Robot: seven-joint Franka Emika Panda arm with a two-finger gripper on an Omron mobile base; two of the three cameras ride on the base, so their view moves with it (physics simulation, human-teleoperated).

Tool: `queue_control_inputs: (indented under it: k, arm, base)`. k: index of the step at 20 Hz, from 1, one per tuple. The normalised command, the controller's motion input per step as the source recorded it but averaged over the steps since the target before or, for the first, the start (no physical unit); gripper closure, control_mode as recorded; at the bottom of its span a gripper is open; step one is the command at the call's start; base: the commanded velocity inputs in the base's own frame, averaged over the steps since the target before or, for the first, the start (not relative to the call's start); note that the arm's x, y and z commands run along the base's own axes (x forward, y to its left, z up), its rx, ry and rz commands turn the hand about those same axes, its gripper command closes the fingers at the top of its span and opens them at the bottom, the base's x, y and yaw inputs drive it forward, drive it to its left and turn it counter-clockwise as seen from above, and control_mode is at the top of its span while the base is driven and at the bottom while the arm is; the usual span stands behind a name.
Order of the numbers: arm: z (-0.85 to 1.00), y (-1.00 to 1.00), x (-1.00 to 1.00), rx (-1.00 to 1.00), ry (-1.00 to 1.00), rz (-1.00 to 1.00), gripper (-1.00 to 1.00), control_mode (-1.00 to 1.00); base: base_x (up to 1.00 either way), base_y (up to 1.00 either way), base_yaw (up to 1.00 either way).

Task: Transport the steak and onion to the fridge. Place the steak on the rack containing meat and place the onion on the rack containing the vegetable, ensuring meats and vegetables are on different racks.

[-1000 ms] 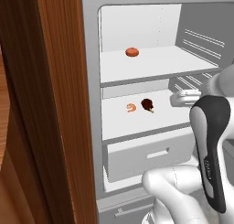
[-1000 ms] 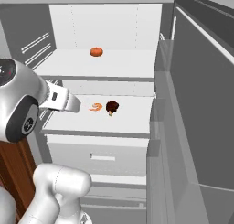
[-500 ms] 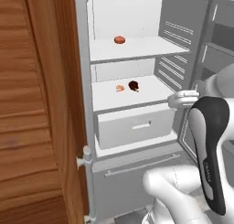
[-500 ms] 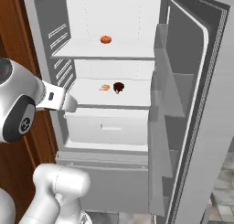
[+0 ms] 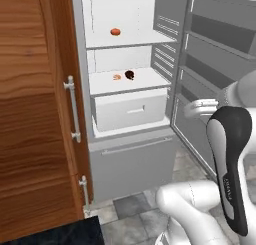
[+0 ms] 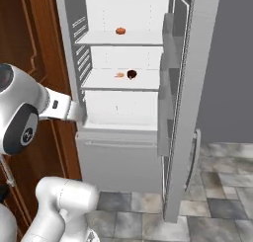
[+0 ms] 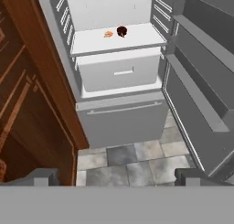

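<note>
The steak (image 5: 129, 75) (image 6: 131, 74) (image 7: 121, 32) lies on the lower shelf (image 5: 147, 81) (image 6: 101, 80) (image 7: 144, 35) of the open fridge (image 5: 132, 164) (image 6: 118, 159), next to an orange curled piece (image 5: 117, 77) (image 7: 108, 34). A flat orange-red vegetable (image 5: 115, 32) (image 6: 120, 31) rests on the upper shelf (image 5: 147, 39) (image 6: 146, 37). The onion is out of view. My gripper (image 7: 118, 176) hangs well back from the fridge, above the floor tiles, open and empty, its fingertips (image 7: 43, 176) far apart.
A white drawer (image 5: 130, 111) (image 6: 121, 107) (image 7: 119, 72) sits below the lower shelf. The fridge door (image 5: 215, 54) (image 6: 190, 88) stands open on the right. A tall wooden cabinet (image 5: 30, 114) (image 7: 27, 104) with a metal handle (image 5: 72, 109) flanks the fridge's left side.
The whole picture has shifted: the base has backed away from the fridge, which now looks smaller and farther. The steak stays on the lower shelf.
</note>
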Motion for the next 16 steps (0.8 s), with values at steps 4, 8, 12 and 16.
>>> queue_control_inputs:
  k: [4, 8, 12, 16]
  arm:
    - [0.0, 0.0, 0.0, 0.0, 0.0, 0.0, -1.0, 1.0]
    - [0.0, 0.0, 0.0, 0.0, 0.0, 0.0, -1.0, 1.0]
    - [0.0, 0.0, 0.0, 0.0, 0.0, 0.0, -1.0, 1.0]
    - [0.0, 0.0, 0.0, 0.0, 0.0, 0.0, -1.0, 1.0]
  base:
    - [-1.0, 0.0, 0.0]
    - [-0.72, -0.16, -0.35]
    - [-0.05, -0.32, -0.76]
    - [0.0, -0.03, -0.99]
